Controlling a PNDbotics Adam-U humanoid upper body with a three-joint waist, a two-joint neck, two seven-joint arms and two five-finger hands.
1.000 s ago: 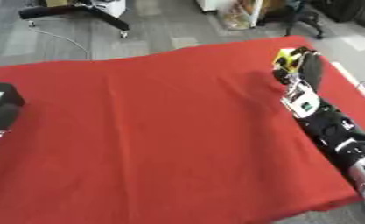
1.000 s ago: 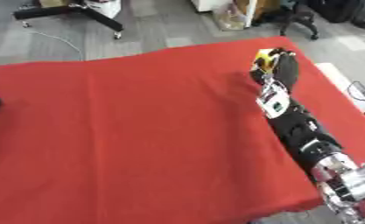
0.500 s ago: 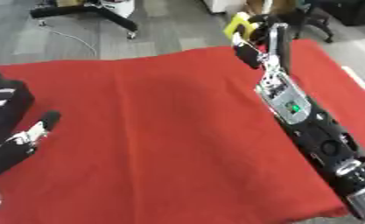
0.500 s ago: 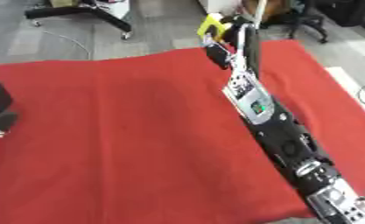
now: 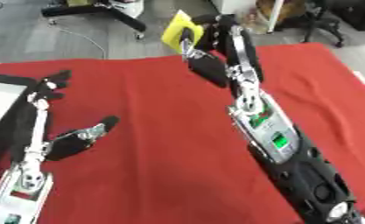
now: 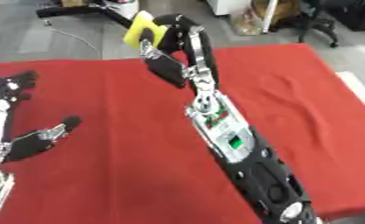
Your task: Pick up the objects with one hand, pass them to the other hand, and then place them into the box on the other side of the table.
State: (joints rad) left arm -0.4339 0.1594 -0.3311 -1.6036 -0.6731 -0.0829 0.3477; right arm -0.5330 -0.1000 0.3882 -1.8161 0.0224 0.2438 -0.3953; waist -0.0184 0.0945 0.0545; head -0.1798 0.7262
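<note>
Fingers of the right hand curl round a yellow block, held above the red surface at twelve o'clock. Left hand, at nine o'clock, moves in open-fingered. Judged step: the handover. Next, both hands must meet.

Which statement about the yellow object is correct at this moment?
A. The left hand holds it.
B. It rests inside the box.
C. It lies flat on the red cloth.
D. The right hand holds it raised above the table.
D: the right hand has its fingers closed on the yellow object, raised over the far edge of the red cloth, while the left hand is open and apart from it.
</note>
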